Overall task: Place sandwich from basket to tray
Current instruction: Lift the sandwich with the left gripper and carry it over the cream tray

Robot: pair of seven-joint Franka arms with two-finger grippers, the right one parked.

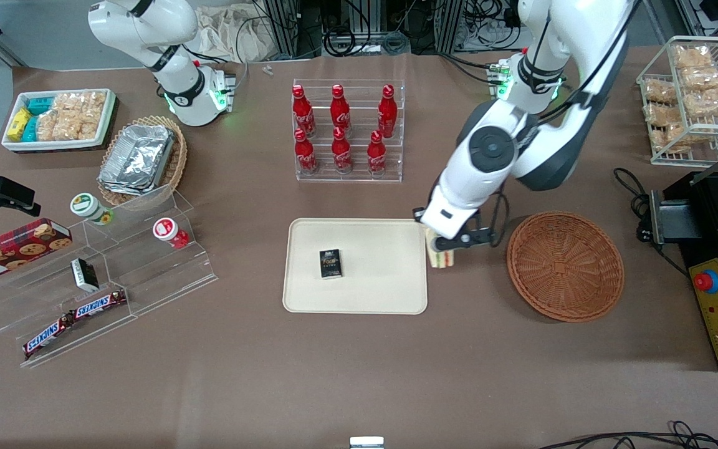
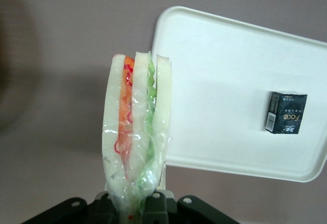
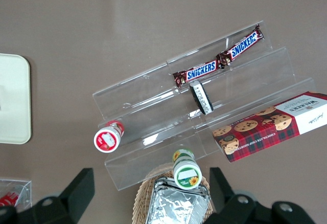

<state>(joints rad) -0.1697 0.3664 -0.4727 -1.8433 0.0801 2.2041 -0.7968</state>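
On my screen, the flat cream-beige rectangular tray (image 1: 390, 293) carries a small black box (image 1: 330, 263). Just beside its edge, my left arm's gripper (image 1: 445, 246) clamps the plastic-wrapped triangular sandwich (image 2: 135, 132) between tray and round reddish-brown wicker basket (image 1: 564, 265), fingers closed on its narrow end, wedge upright above the table.

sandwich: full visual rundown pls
The sandwich is a wedge of three pale bread slices with orange, red and green filling, in clear wrap. The end effector grips its narrow end, holding it edge-on between the basket and the tray, at the tray's rim, not yet set down.
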